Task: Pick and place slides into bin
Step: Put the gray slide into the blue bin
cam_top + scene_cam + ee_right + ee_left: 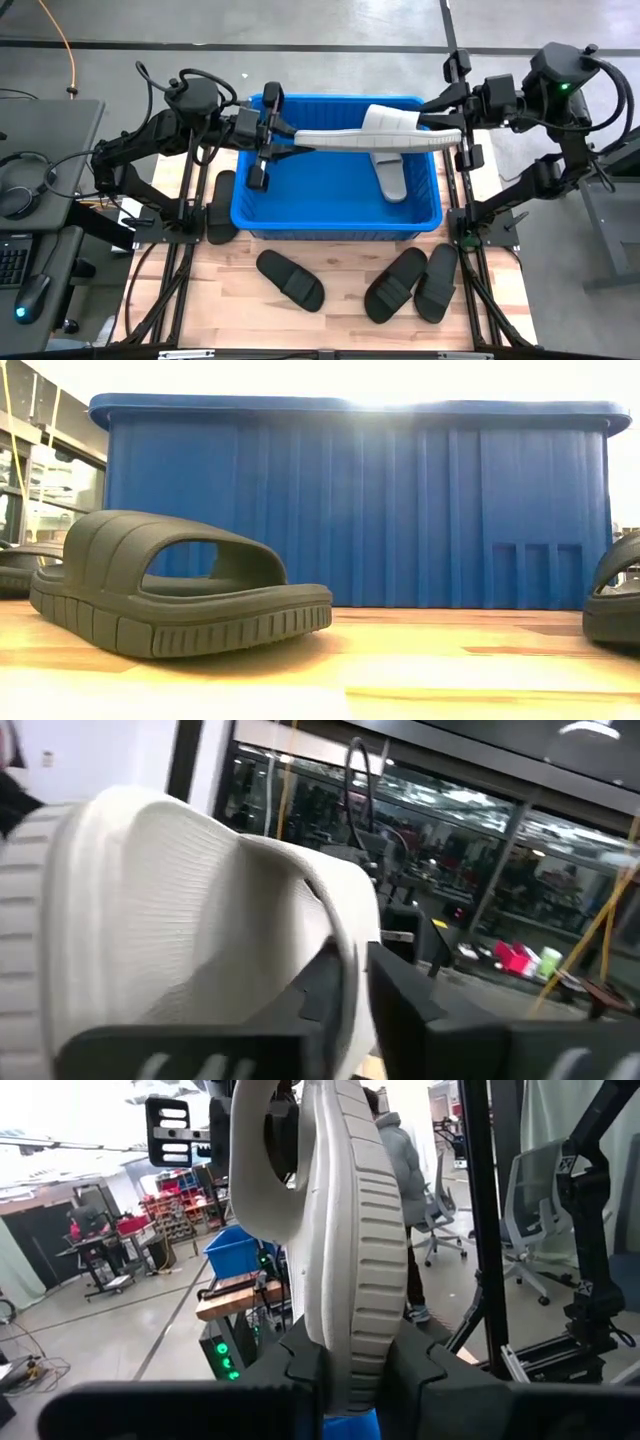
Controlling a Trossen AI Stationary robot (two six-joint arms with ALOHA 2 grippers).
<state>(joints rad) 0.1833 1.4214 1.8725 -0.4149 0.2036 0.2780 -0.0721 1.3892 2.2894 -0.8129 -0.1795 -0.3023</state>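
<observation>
From above, a light grey slide (370, 135) hangs level over the blue bin (335, 222), stretched between both arms: the left end effector (290, 140) pinches its heel end and the right end effector (432, 122) clamps the strap end. A second grey slide (391, 176) lies inside the bin. Four black slides sit on the wooden tabletop (240, 310): one (221, 205) just beside the bin's left wall, one (290, 279) in front of the bin, and a pair (395, 285) (436, 282) side by side near the front right corner. From table height, a black slide (175, 585) fills the left foreground with the bin's ribbed wall (400, 510) behind it; parts of two more black slides show at either edge. Past the left wrist, the fingers (300, 1370) close on the edge of the grey sole (350, 1250), which rises away from them; a person in a grey jacket (395, 1170) stands in the room behind. Past the right wrist, the fingers (405, 995) grip the edge of the wide grey strap (190, 920).
</observation>
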